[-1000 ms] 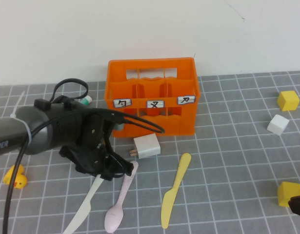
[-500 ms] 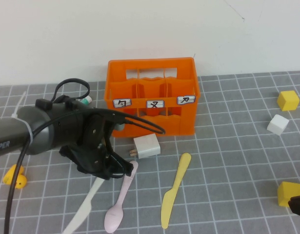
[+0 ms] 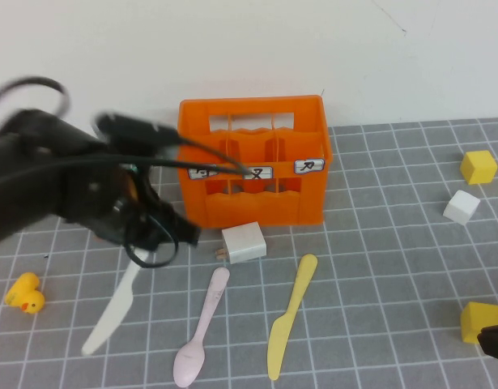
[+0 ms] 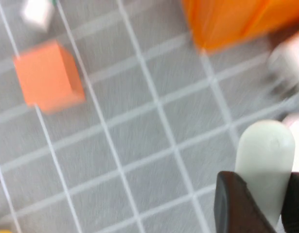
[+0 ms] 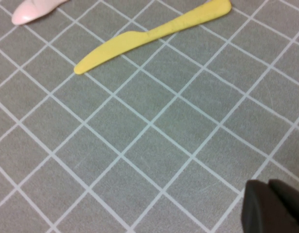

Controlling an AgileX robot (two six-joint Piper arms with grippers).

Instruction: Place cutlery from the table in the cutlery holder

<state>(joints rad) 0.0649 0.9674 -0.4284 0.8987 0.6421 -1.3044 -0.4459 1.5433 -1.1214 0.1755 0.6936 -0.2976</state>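
My left gripper [image 3: 145, 243] is shut on the handle of the cream-white knife [image 3: 111, 312], left of the orange cutlery holder [image 3: 253, 162]; the blade slants down toward the table's front left. In the left wrist view the knife handle [image 4: 266, 150] sits between the dark fingers [image 4: 232, 199]. The pale pink spoon [image 3: 202, 324] and the yellow knife [image 3: 291, 318] lie on the table [image 3: 378, 267] in front of the holder. My right gripper [image 3: 495, 340] is at the front right corner, shut and empty [image 5: 275, 208]; its wrist view shows the yellow knife [image 5: 149, 35] and the spoon's bowl [image 5: 32, 10].
A white block [image 3: 244, 242] lies just in front of the holder. A yellow duck [image 3: 26, 293] sits at the front left. Yellow cubes [image 3: 478, 166] [image 3: 480, 320] and a white cube [image 3: 461, 207] stand at the right. A small orange cube [image 4: 48, 77] shows in the left wrist view.
My left arm has swung up and to the left with the cream-white knife in its grip; the knife has shifted left with it. The spoon, yellow knife and right arm have not moved.
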